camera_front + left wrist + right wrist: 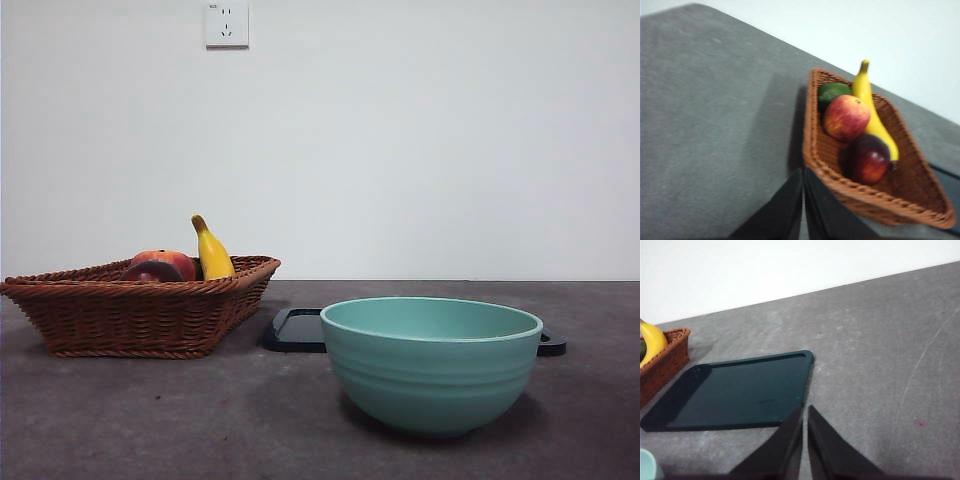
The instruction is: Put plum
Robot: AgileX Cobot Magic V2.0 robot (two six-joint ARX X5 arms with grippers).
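The plum point(867, 159), dark maroon and glossy, lies in a brown wicker basket point(825, 155) beside a red-orange apple point(846, 117) and a yellow banana point(867, 102). In the front view only the plum's top point(150, 273) shows over the basket's rim point(130, 310) at the left. My left gripper point(803, 171) is shut and empty, hovering just outside the basket's near corner, a short way from the plum. Over by the dark tray, my right gripper point(805, 409) is shut and holds nothing. Neither arm shows in the front view.
A teal bowl point(432, 365) stands at the front, right of the basket. A flat dark tray point(740, 390) lies behind the bowl, next to the basket point(662, 365). Something green point(832, 92) sits at the basket's far end.
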